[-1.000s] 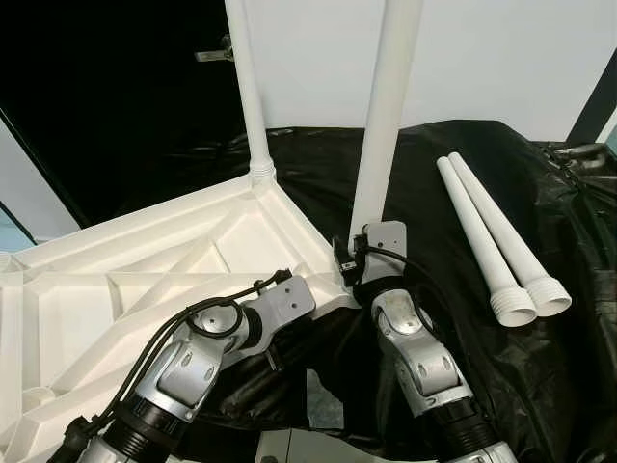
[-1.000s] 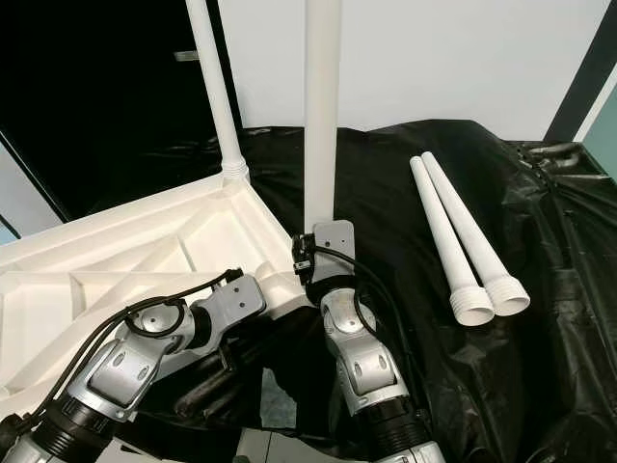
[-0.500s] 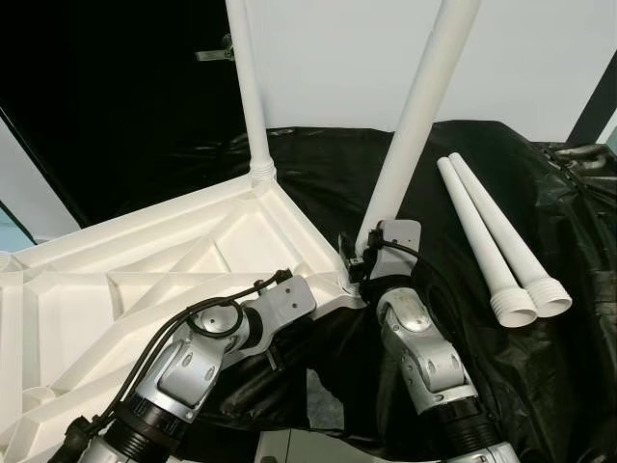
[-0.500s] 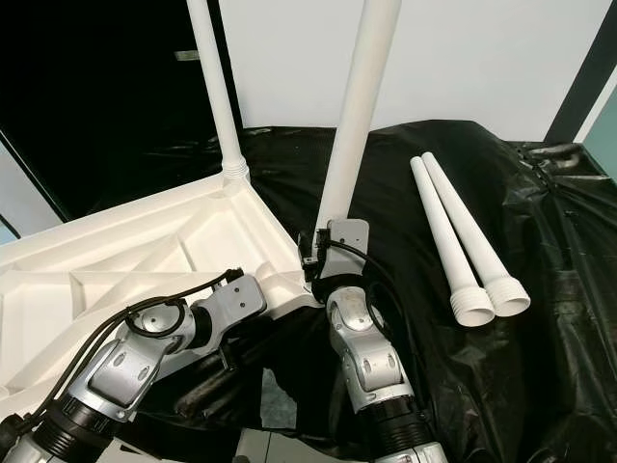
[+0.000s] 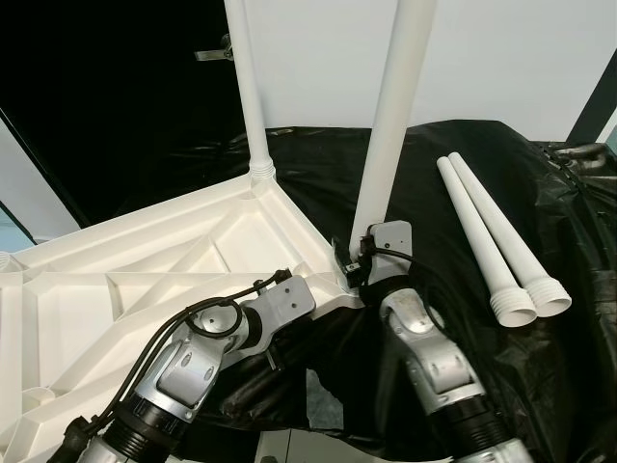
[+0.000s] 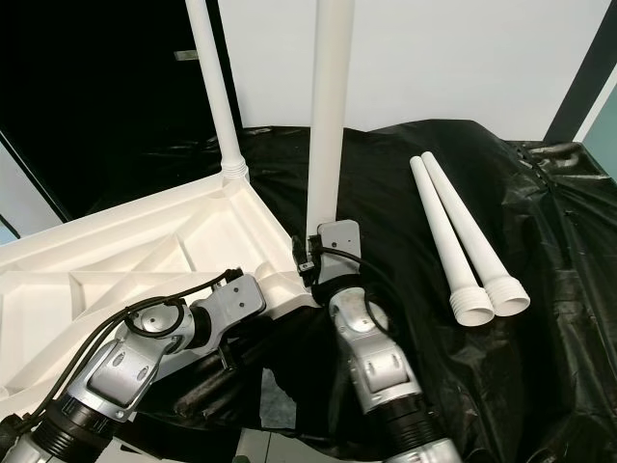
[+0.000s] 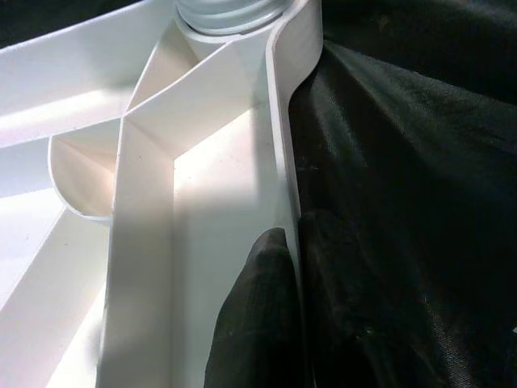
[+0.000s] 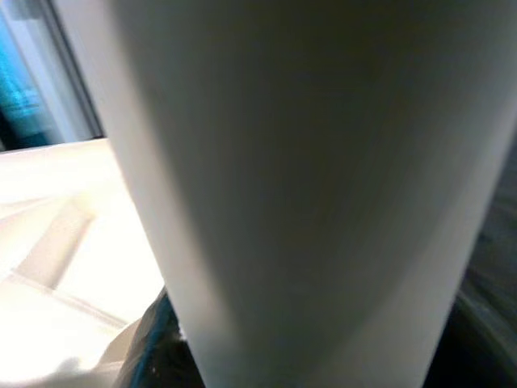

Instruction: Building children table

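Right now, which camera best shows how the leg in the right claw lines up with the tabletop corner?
The left eye view: the held leg stands nearly upright, meeting the tabletop corner at the right claw. The right eye view shows the same. The right wrist view gives a blurred close-up of it; the left wrist view shows tabletop ribs.

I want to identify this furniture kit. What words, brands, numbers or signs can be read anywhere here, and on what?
None can be read: the white tabletop, the leg at the right gripper, the two spare legs and the black sheet show no print.
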Robot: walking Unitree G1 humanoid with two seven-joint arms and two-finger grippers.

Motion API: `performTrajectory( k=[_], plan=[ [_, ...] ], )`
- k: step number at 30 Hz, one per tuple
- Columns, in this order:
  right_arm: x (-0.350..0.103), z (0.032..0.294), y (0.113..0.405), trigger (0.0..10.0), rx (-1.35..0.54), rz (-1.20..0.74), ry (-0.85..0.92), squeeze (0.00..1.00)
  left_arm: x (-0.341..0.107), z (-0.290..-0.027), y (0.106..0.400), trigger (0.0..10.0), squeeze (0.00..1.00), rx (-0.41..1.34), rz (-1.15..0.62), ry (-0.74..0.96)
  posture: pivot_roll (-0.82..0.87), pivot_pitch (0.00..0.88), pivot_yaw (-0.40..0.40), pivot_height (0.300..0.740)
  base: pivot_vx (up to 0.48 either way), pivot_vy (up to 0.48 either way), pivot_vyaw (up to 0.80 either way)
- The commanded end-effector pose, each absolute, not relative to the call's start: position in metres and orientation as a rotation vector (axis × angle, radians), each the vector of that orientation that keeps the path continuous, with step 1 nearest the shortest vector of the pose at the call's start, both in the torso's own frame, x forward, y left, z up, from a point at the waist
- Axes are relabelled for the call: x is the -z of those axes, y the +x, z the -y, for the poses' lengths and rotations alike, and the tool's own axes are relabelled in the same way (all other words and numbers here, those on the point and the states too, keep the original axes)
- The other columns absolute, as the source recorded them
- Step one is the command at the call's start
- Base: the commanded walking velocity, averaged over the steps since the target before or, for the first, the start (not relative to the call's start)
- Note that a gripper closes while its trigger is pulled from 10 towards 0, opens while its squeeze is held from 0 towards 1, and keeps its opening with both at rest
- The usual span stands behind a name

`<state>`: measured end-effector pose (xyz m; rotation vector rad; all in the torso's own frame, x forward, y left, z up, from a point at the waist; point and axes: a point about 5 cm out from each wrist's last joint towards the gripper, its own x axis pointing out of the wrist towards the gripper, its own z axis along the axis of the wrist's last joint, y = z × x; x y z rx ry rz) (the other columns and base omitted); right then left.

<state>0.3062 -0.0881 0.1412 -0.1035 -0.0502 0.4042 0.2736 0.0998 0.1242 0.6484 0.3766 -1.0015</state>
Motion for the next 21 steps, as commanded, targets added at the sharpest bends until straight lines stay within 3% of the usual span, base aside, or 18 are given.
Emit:
performTrajectory(
  k=[1, 9, 21],
  plan=[
    [-0.12, 0.1, 0.304, 10.0, -0.453, -0.041, -0.128, 0.0, -0.135, -0.112, 0.282, 10.0, 0.0, 0.938, -0.342, 0.689, 0.09, 0.0, 0.035, 0.74, 0.0, 0.0, 0.0],
    [-0.119, 0.127, 0.311, 10.0, -0.673, -0.038, -0.24, 0.0, -0.144, -0.111, 0.277, 10.0, 0.0, 1.048, -0.32, 0.674, 0.09, 0.0, 0.04, 0.74, 0.0, 0.0, 0.0],
    [-0.111, 0.119, 0.303, 10.0, -0.829, -0.023, -0.354, 0.0, -0.145, -0.113, 0.278, 10.0, 0.0, 1.039, -0.32, 0.652, 0.1, 0.0, 0.035, 0.74, 0.0, 0.0, 0.0]
  ],
)
